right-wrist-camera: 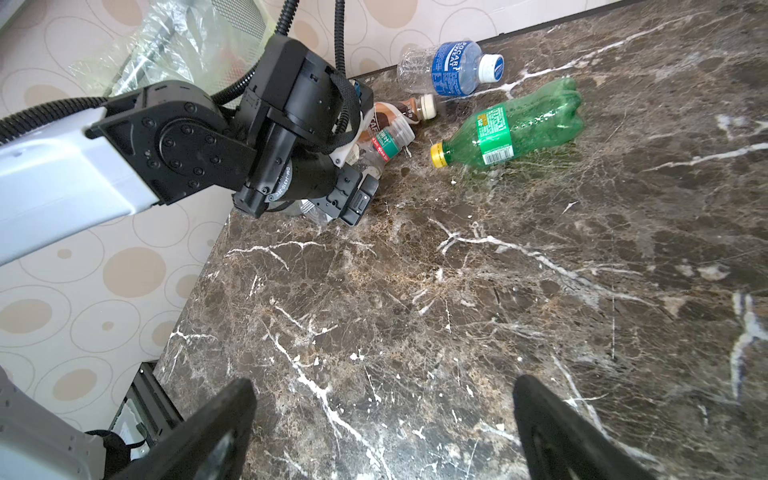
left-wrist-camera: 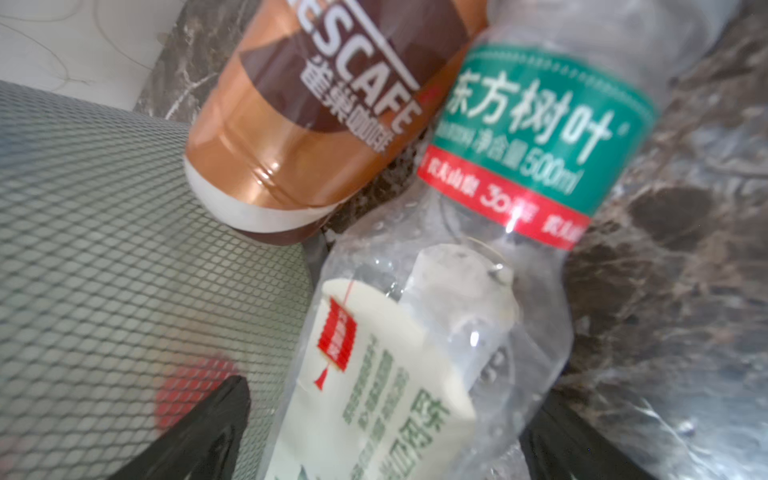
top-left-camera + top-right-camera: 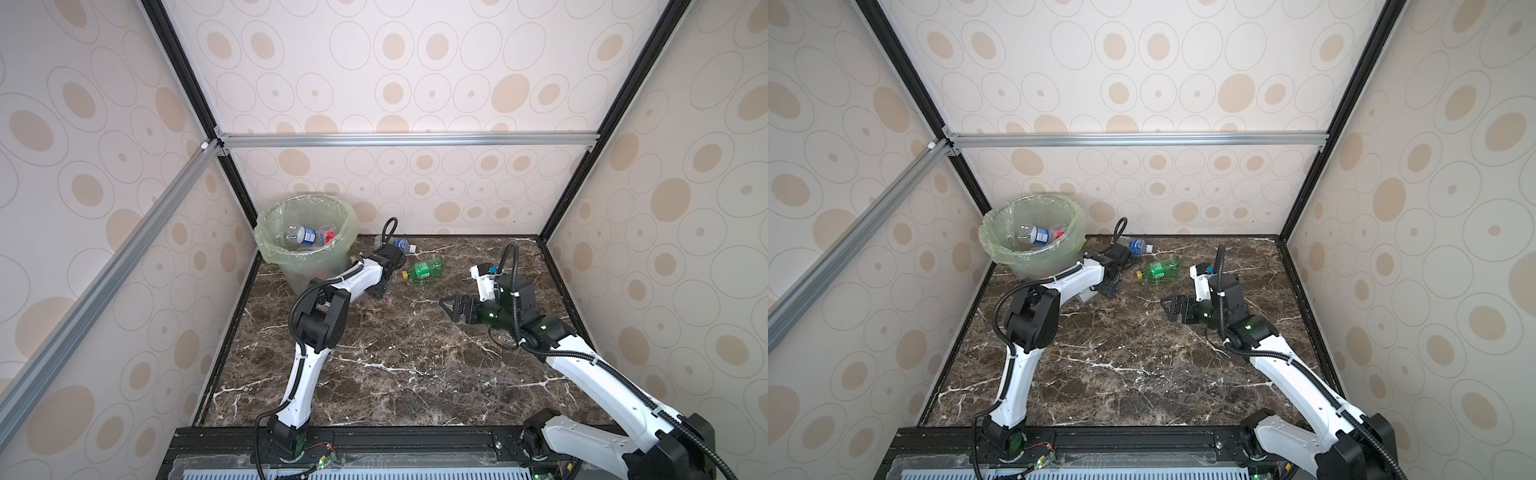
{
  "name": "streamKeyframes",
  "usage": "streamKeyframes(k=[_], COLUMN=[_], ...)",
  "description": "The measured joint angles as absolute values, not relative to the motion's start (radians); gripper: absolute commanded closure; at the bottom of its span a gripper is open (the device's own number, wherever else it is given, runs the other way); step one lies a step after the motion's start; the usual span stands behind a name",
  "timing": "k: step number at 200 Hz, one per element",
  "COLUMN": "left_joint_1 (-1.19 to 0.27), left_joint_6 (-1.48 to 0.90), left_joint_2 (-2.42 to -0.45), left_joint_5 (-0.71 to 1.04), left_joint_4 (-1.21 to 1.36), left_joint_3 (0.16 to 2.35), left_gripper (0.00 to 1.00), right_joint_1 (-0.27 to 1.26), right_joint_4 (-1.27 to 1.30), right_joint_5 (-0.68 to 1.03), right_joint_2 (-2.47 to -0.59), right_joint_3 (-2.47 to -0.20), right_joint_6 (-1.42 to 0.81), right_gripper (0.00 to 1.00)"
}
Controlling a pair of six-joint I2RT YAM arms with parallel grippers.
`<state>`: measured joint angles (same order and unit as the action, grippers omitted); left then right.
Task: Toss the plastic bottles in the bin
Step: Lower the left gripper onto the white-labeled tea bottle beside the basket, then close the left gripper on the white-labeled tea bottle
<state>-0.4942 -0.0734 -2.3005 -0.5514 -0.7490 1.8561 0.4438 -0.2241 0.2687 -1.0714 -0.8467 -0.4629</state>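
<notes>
The bin (image 3: 266, 245) (image 3: 988, 243) stands at the back left with several plastic bottles (image 3: 301, 235) inside. My left gripper (image 3: 376, 289) (image 3: 1108, 289) (image 2: 395, 390) is low beside the bin's wall (image 2: 104, 249), open, and a clear cream-labelled bottle (image 2: 374, 374) lies between its fingers. Just beyond lies a brown bottle (image 2: 324, 104) (image 1: 409, 108). A green bottle (image 3: 424, 269) (image 3: 1158, 268) (image 1: 519, 120) and a blue-labelled bottle (image 3: 401, 243) (image 3: 1138, 244) (image 1: 453, 68) lie further right. My right gripper (image 3: 446, 303) (image 3: 1167, 305) (image 1: 384, 382) hangs open over bare marble.
The dark marble floor (image 3: 395, 365) is boxed in by patterned walls (image 3: 415, 195) with black frame posts (image 3: 561, 199) at the back corners. The bin sits tight in the back left corner. The arm bases stand on a black rail (image 3: 415, 440) along the front edge.
</notes>
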Motion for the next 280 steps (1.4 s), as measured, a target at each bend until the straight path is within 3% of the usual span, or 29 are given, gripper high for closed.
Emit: streamKeyframes(k=[198, 280], left_joint_1=[-0.579, -0.585], left_joint_6=[-0.120, -0.148], left_joint_2=[-2.235, -2.173], left_joint_5=[-0.427, -0.355], left_joint_4=[-0.757, -0.717], left_joint_3=[1.746, 1.677], left_gripper=[0.20, 0.39], right_joint_1=[0.444, 0.444], right_joint_4=[-0.222, -0.220], right_joint_5=[0.253, 0.246], right_joint_2=[-1.064, -1.044], right_joint_3=[-0.817, -0.804], right_joint_6=[-0.467, -0.467], right_gripper=[0.00, 0.00])
